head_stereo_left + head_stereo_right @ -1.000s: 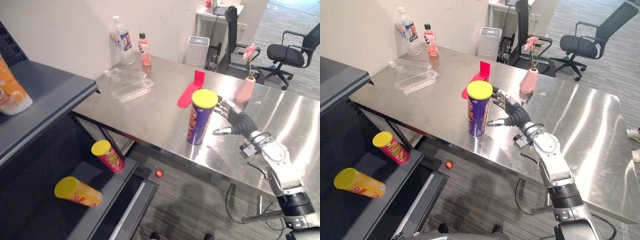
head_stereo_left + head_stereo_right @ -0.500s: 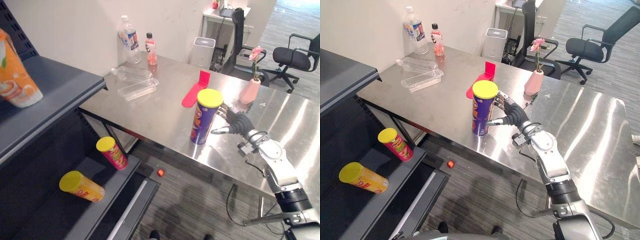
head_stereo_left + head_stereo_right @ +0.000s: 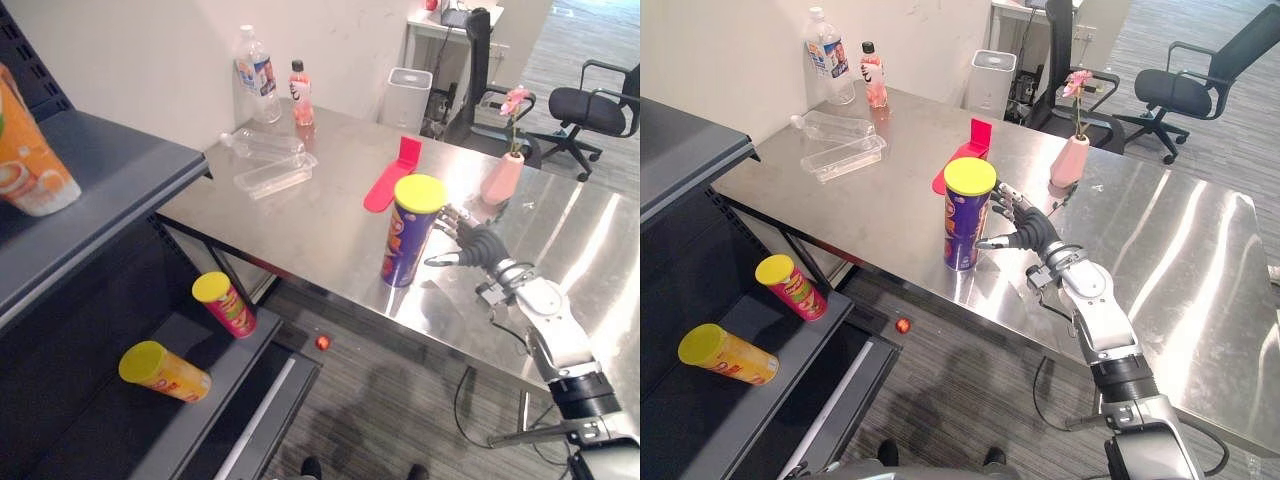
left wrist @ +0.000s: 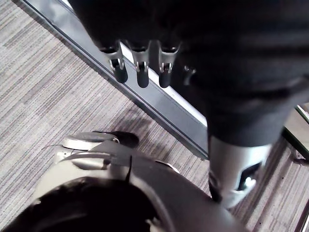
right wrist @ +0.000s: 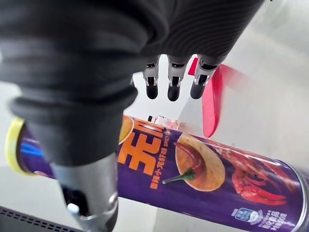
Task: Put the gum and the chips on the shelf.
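Right now the purple chips can (image 3: 967, 215) stands upright on the desk (image 3: 870, 205), near its front edge. Just beside the can, the right hand (image 3: 1035, 231) is spread wide and holds nothing, its thumb pointing at the can; I cannot tell whether it touches. Behind the can lies a red pack (image 3: 962, 167). The left hand (image 4: 141, 72) hangs over the floor, fingers straight and loose.

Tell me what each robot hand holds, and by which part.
Nothing is held. The right robot hand is open beside the chips can; the left robot hand hangs open, empty.
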